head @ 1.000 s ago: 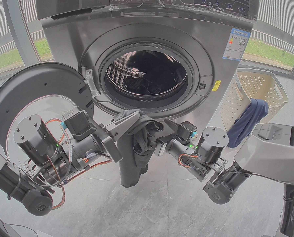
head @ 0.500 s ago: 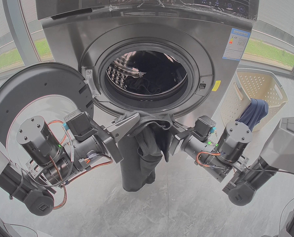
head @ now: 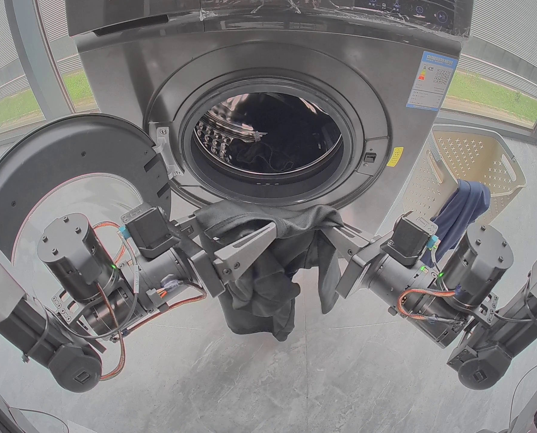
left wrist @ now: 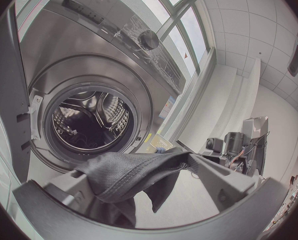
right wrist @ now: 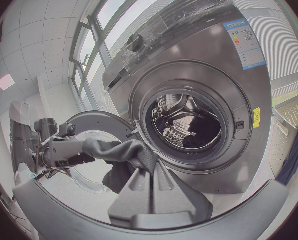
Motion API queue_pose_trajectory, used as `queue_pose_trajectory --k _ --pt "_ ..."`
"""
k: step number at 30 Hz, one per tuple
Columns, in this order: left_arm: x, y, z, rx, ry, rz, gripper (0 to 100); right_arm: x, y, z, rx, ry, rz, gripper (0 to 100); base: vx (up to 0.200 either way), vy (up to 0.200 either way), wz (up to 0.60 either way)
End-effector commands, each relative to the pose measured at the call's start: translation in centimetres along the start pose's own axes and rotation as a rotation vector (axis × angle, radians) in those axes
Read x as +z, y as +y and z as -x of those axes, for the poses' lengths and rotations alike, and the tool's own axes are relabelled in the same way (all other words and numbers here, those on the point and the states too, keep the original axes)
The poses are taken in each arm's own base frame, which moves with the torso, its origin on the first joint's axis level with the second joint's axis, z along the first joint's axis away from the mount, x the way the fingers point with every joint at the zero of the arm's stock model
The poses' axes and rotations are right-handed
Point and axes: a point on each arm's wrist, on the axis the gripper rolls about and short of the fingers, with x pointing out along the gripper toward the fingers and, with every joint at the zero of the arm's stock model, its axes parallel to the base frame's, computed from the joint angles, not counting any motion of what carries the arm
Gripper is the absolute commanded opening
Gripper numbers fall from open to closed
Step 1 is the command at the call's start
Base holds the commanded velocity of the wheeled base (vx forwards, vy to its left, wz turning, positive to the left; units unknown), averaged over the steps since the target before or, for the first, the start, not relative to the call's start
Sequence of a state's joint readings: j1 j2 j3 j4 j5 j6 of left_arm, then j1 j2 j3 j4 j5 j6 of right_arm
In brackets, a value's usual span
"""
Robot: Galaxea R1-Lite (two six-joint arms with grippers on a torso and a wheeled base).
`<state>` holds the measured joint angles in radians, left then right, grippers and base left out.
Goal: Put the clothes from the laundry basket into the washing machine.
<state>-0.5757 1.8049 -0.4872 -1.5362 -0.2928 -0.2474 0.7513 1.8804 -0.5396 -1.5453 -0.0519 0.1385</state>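
A dark grey garment (head: 268, 254) hangs stretched between my two grippers, just below the washing machine's open drum (head: 268, 133). My right gripper (head: 331, 231) is shut on one edge of the garment (right wrist: 129, 152), its fingers pressed together (right wrist: 152, 165). My left gripper (head: 232, 230) stands open, and the cloth (left wrist: 129, 175) is draped across its spread fingers (left wrist: 219, 180). The rest of the garment dangles toward the floor. Dark clothes lie inside the drum (right wrist: 185, 124). The beige laundry basket (head: 491, 157) stands to the right of the machine with a blue garment (head: 455, 218) over its rim.
The round machine door (head: 58, 163) is swung open on the left, close behind my left arm. The grey tiled floor (head: 292, 380) lies below the hanging cloth. Windows sit behind the machine.
My right gripper has moved up and to the right, pulling the garment out wide. The left gripper's near finger has swung lower, and the hanging end of the cloth has risen.
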Motion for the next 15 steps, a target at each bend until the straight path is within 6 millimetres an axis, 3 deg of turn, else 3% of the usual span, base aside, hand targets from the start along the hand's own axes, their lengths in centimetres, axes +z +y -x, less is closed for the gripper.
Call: queue_pose_trajectory --k 1,15 --pt "-2.2 0.8 -0.2 0.029 0.071 0.021 100 2.3 1.4 0.9 0.047 -0.067 -0.008 0 0.000 0.000 0.00" --pt "-7.5 2.2 -0.5 0.057 0.244 0.065 100 3.5 2.0 0.6 0.069 -0.119 -0.014 0 0.000 0.000 0.00"
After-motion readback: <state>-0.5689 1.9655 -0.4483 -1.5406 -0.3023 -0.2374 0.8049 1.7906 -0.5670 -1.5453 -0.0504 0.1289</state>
